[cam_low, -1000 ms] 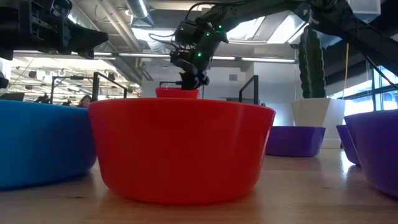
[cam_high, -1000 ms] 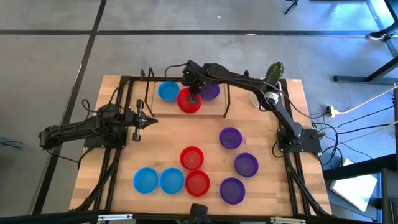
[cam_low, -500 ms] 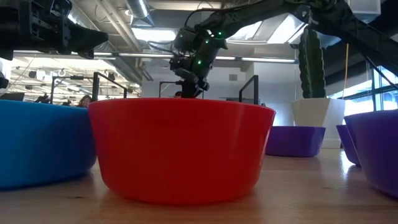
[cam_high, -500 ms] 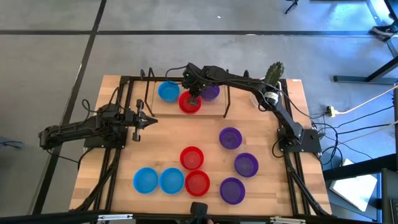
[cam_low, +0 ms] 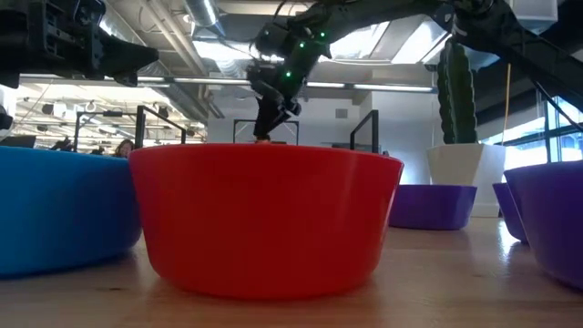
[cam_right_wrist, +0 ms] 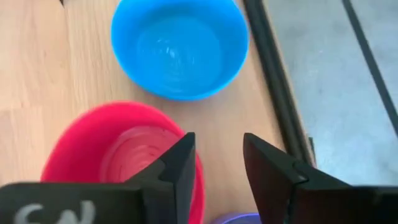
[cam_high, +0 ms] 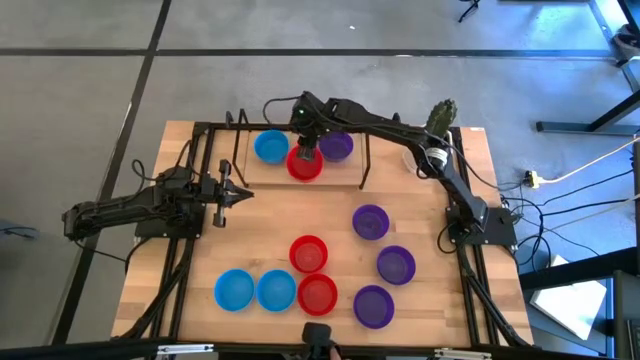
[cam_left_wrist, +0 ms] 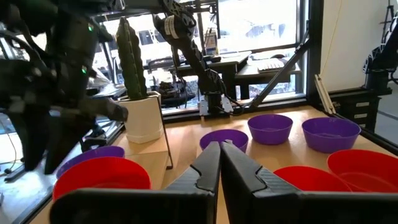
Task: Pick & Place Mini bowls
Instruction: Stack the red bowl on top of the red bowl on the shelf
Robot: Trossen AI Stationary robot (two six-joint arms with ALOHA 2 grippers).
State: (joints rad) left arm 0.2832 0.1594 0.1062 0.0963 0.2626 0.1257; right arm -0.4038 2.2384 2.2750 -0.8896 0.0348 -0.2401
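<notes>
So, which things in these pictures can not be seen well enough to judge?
- Low view: the big red bowl up front hides the far red bowl and the table under the right end effector.
- High view: the right end effector covers part of the far red bowl, so contact cannot be told.
- Right wrist view: the purple bowl is cut off by the picture's edge.
- Left wrist view: the dark arm up close blocks the far side.
</notes>
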